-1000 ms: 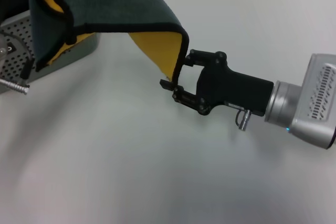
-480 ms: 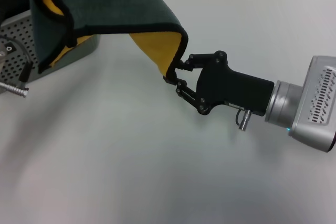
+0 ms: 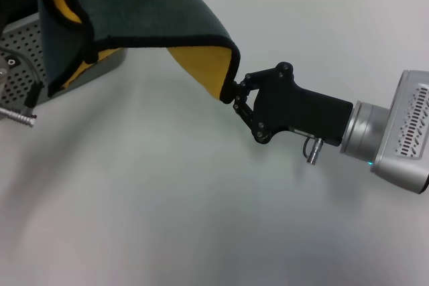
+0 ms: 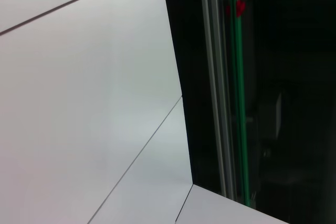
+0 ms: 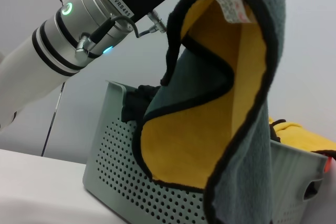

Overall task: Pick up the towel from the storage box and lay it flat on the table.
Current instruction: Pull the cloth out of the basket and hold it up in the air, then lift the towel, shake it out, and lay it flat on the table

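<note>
The towel (image 3: 134, 5), dark teal outside and mustard-yellow inside with black piping, hangs above the table (image 3: 201, 219) at the upper left. My right gripper (image 3: 233, 93) is shut on its lower hanging corner. In the right wrist view the towel (image 5: 199, 129) droops in folds from my left gripper (image 5: 157, 17), which holds its top edge; a small white label (image 5: 233, 9) shows near the top. Behind and below the cloth stands the grey perforated storage box (image 3: 20, 51), seen also in the right wrist view (image 5: 131, 187). The left wrist view shows white panels and a dark area with grey and green strips.
More yellow cloth (image 5: 294, 129) lies inside the storage box. A metal screw-like part (image 3: 17, 115) of the left arm juts out at the left edge beside the box. White tabletop spreads below and right of the right arm (image 3: 395, 132).
The right gripper's fingers were open around the towel's hanging corner and have closed on it. The gripper has shifted slightly right, drawing the corner with it.
</note>
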`<state>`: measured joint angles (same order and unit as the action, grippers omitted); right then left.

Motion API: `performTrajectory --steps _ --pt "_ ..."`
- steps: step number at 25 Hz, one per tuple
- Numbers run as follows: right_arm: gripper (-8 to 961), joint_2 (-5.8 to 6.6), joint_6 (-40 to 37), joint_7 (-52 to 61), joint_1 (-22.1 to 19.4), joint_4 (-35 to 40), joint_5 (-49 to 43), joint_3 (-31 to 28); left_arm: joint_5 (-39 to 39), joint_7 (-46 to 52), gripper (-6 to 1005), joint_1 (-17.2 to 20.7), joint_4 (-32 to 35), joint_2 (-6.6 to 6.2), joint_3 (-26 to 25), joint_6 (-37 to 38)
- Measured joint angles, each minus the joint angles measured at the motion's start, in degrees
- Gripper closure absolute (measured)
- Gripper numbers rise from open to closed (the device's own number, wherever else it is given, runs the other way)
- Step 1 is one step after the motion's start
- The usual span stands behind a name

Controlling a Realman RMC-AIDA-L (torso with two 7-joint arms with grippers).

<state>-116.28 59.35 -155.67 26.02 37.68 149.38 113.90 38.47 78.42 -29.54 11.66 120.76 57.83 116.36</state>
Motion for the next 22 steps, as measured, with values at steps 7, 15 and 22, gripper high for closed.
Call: performTrajectory --steps 7,15,22 --pt "942 0.0 0.83 -0.72 0.19 0.04 -0.06 -0.1 0.17 -0.07 969 0.15 -1.43 -0.02 0.5 -0.22" --pt "940 0.15 9.06 0.03 -1.65 1.38 -0.19 -6.48 0.66 -6.17 967 3.33 -4.42 -0.43 0.61 -2.2" --pt "939 0.77 13.82 3.39 -5.42 10.61 -1.11 -13.97 10.58 -11.03 929 5.45 -4.46 -0.54 0.63 -10.69"
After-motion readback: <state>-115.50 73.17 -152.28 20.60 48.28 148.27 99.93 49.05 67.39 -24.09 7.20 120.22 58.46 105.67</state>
